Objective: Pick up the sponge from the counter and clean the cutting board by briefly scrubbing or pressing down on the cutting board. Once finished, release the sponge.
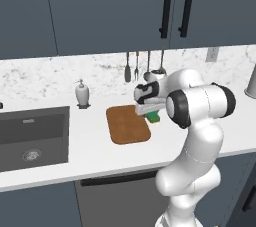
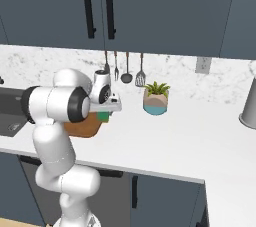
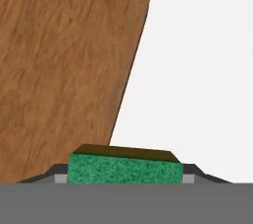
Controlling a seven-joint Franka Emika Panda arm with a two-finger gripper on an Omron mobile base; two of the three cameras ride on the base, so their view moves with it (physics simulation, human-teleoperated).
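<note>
The white arm bends forward from the lower right of the left base view, and its gripper sits near the middle of the frame, at the right-hand edge of the flat brown wooden cutting board with rounded corners. Between the two dark fingers is the small rectangular sponge with a green top and yellow lower layer; the jaws stand wide apart, one against each end of the sponge.

In the hand view the sponge lies at the bottom centre with a dark fingertip pressed to its left end and another at its right end. Above it, the cutting board takes up the left and upper left of the frame, while the bare white table fills the right side. Whether the sponge rests on the table or hangs just above it cannot be told.

In the right base view the gripper is left of centre, with a sliver of the green sponge under it and the board partly hidden behind the arm. A potted green plant in a tan and blue pot stands on the table to the right, well apart from the sponge.
</note>
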